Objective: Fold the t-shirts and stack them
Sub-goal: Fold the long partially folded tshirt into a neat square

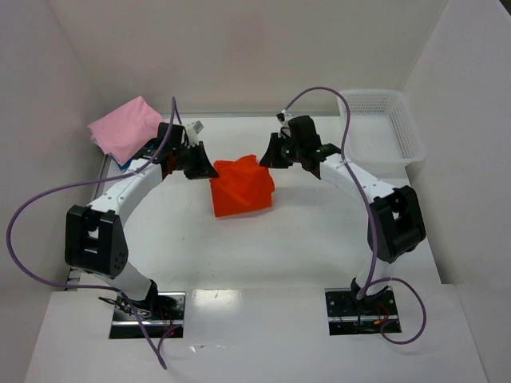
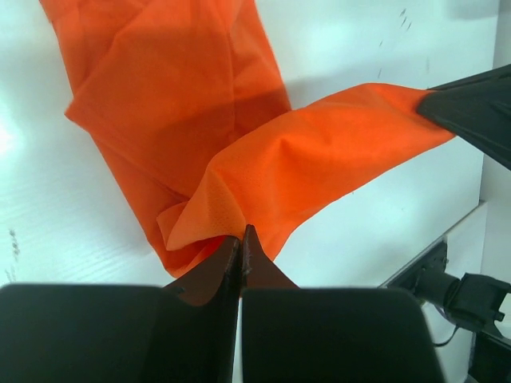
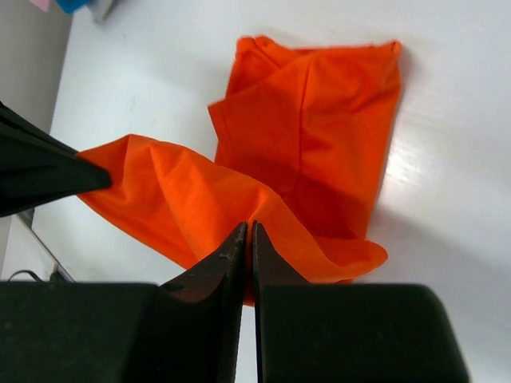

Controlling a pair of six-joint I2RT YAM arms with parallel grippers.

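Observation:
The bright orange t-shirt [image 1: 241, 187] lies partly folded at the table's middle, its far edge lifted. My left gripper [image 1: 209, 169] is shut on that edge's left corner, seen in the left wrist view [image 2: 240, 231] with the orange t-shirt [image 2: 319, 159] stretched across. My right gripper [image 1: 267, 159] is shut on the right corner, seen in the right wrist view [image 3: 249, 230] over the orange t-shirt [image 3: 319, 120]. The light pink t-shirt [image 1: 124, 126] lies folded at the far left on a blue t-shirt [image 1: 122, 163], of which only an edge shows.
A white mesh basket [image 1: 382, 124] stands at the far right. White walls close in the table at the back and both sides.

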